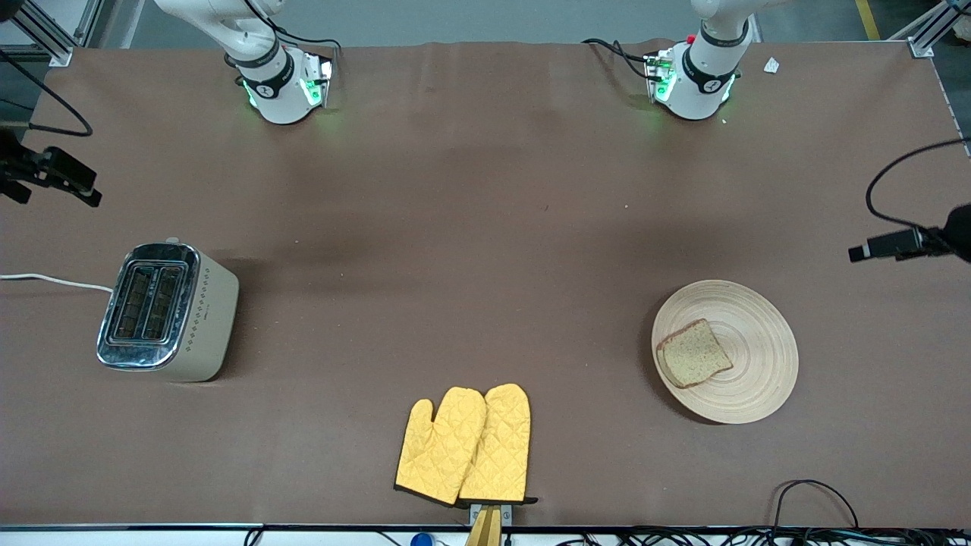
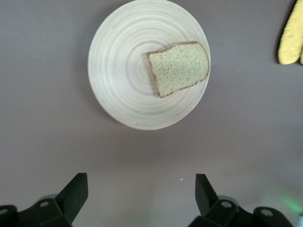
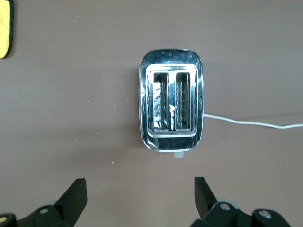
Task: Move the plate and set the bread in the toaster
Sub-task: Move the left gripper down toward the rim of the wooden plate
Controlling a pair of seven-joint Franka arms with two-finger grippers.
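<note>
The round wooden plate lies toward the left arm's end of the table, with the brown speckled bread slice flat on it. Both also show in the left wrist view: the plate and the bread. The cream toaster with a chrome top stands toward the right arm's end, both slots empty; it also shows in the right wrist view. My left gripper is open and empty, high over bare table short of the plate. My right gripper is open and empty, high over bare table short of the toaster.
A pair of yellow oven mitts lies near the table's front edge, midway between toaster and plate. The toaster's white cord runs off the right arm's end. Camera mounts stand at both table ends. Cables lie along the front edge.
</note>
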